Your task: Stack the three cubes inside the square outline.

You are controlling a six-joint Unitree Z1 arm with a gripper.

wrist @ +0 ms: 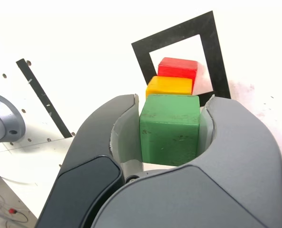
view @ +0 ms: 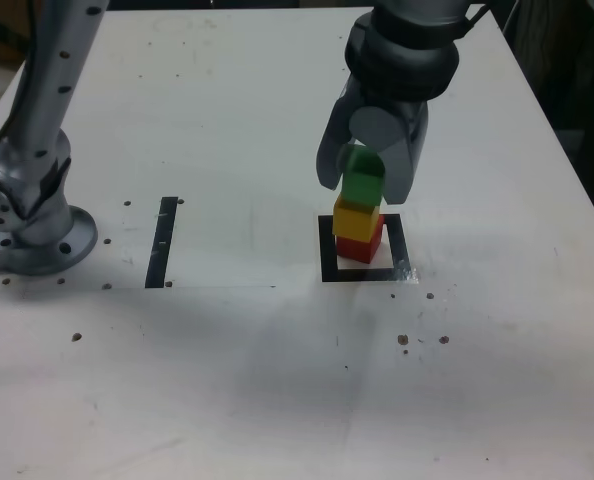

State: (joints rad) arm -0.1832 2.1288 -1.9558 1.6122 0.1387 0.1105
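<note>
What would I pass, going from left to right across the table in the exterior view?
Arm base → thin black strip → square outline, where the yellow cube sits on the red cube and the gripper, shut on the green cube, hangs above them.
</note>
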